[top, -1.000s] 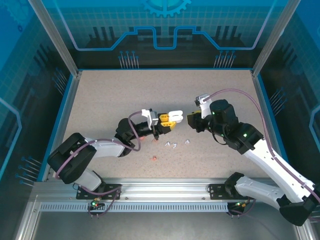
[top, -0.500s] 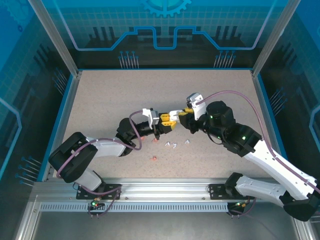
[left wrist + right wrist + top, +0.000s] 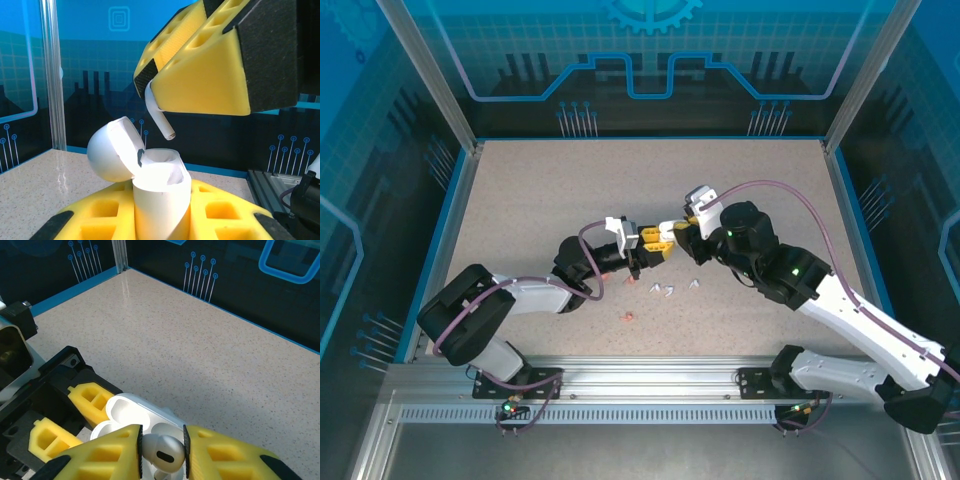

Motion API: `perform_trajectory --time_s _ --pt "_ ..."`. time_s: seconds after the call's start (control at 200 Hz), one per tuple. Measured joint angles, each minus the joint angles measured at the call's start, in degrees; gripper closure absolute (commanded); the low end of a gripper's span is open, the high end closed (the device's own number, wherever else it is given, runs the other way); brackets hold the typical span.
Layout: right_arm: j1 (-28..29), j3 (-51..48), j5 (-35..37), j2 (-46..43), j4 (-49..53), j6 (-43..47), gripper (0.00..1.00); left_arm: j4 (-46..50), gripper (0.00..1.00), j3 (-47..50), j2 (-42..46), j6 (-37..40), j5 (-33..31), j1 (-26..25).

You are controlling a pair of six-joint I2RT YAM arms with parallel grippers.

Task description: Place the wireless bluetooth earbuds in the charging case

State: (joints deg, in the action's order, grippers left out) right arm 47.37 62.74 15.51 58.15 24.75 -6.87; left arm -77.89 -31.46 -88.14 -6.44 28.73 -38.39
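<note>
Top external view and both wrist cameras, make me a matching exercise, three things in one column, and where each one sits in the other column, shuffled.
Things:
1. charging case
2. white earbud
3. pinkish-red earbud

Places:
A. lying loose on the table
B. pinched in the right gripper, stem down, just above the case
C. held in the left gripper, lid open

Pairs: 1-C, 2-B, 3-A

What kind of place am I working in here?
Probably a purpose-built robot test cell, not a home or shop: a speckled tabletop boxed in by blue circuit-pattern panels, with an aluminium rail along the near edge.
</note>
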Motion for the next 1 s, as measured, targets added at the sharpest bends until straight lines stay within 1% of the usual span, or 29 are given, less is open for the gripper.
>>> perform_trajectory --time_s 0.305,0.996 --pt "0.5 0.0 2.3 0.1 0.0 0.8 0.73 0.0 1.00 0.0 0.0 -0.8 0.0 0.0" --pt "0.8 -1.7 3.2 1.5 -0.4 0.9 0.73 0.0 1.00 0.0 0.0 -1.7 -0.5 0.0"
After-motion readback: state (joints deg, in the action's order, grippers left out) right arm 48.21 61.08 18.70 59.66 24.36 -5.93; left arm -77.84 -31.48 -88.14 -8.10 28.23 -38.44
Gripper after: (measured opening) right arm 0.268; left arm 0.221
